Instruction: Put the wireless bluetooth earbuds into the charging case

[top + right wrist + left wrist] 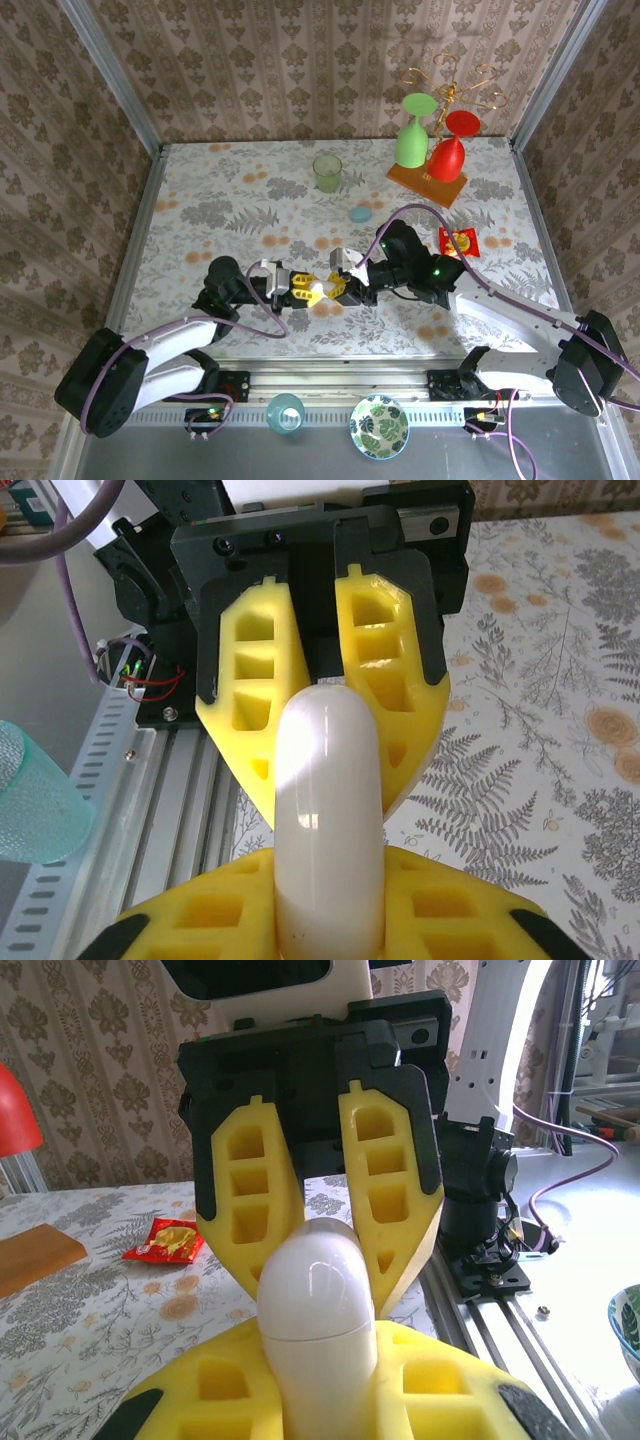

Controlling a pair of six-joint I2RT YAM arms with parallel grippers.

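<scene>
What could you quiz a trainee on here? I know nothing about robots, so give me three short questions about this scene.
1. True or false: nothing is touching the white charging case.
2. The cup beside the leaf-patterned bowl is: A teal, B red, C black.
3. Fill in: the case is gripped by ___ hands.

Key:
1. False. It is held between the left hand and the right hand.
2. A.
3. Both. Each hand is shut on one end of the case.
</scene>
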